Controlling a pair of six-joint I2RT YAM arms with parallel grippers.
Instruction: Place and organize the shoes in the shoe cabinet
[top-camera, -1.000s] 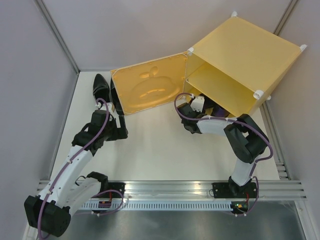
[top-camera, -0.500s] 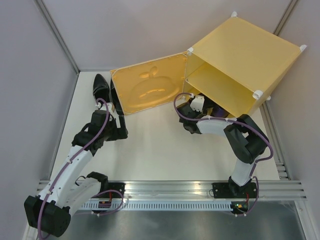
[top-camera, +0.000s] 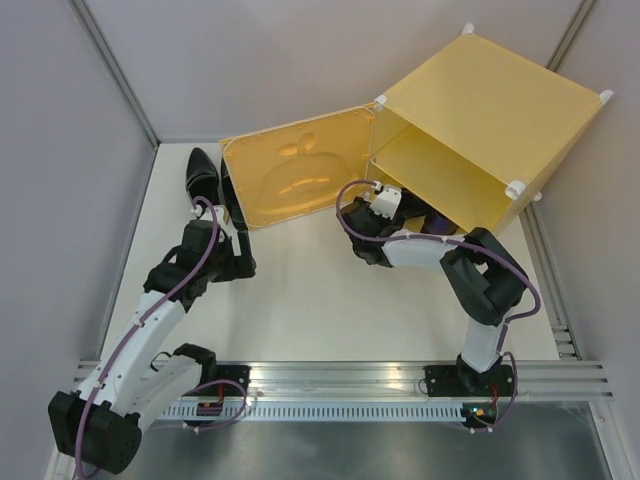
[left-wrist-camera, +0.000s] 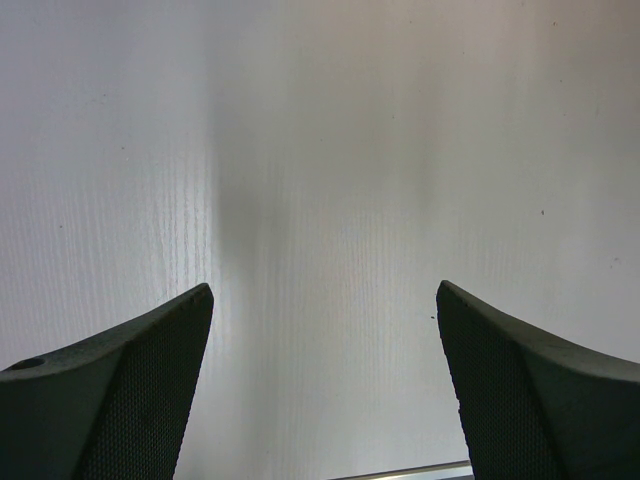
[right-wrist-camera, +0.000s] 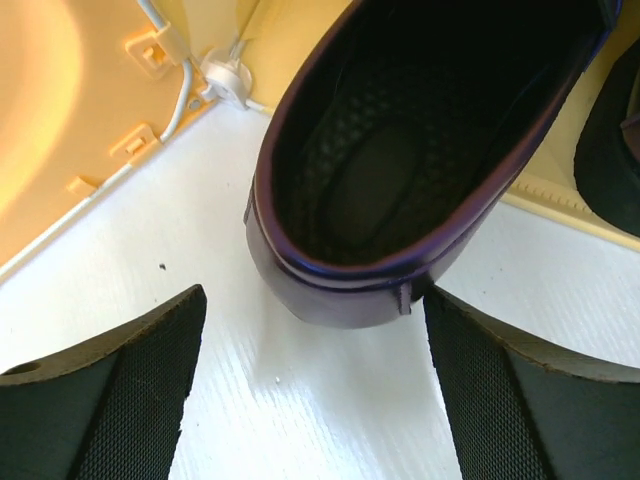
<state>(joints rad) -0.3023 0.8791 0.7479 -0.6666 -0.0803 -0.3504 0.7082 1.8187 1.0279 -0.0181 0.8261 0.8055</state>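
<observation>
Noted left arm (top-camera: 150, 310) stretched forward, elbow bent, left gripper (left-wrist-camera: 322, 300) pointing down, jaws spread wide, nothing between. Right arm (top-camera: 480, 290) folded at elbow toward centre; right gripper (right-wrist-camera: 315, 300) jaws likewise wide apart.

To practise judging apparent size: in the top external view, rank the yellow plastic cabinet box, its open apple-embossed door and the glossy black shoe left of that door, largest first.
1. yellow plastic cabinet box
2. open apple-embossed door
3. glossy black shoe
No two look alike in size.
</observation>
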